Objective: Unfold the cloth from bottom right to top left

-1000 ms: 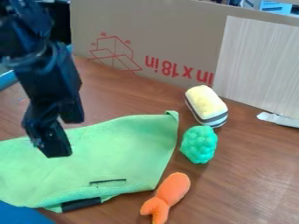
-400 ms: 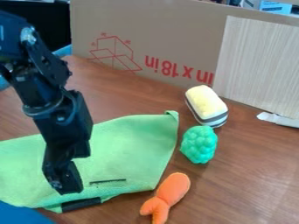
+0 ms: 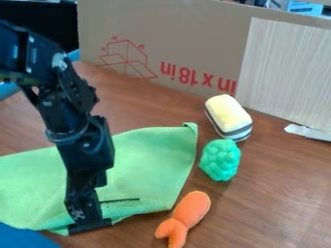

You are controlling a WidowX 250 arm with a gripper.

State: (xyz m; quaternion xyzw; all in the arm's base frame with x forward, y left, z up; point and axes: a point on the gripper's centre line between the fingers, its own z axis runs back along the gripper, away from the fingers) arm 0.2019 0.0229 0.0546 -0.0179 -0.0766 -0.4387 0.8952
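Note:
The gripper (image 3: 88, 224) hangs over the near edge of the green cloth (image 3: 152, 160), its tip at the black strip along that edge. Whether the tip touches the cloth or has any of it between its fingers, I cannot tell. The cloth lies across the left and middle of the table, with one corner slightly curled up beside the yellow toy. A thin dark line runs across it just right of the gripper, and the arm covers part of its left half.
On the brown table (image 3: 278, 193), right of the cloth, are an orange toy (image 3: 191, 208), a green bumpy toy (image 3: 220, 160) and a yellow-and-white striped toy (image 3: 228, 116). Behind stands a cardboard panel (image 3: 188, 43). Something blue (image 3: 22, 236) is at the lower left corner.
The gripper has moved down and to the right, from above the cloth's middle to its near edge. The cloth and the toys look unmoved.

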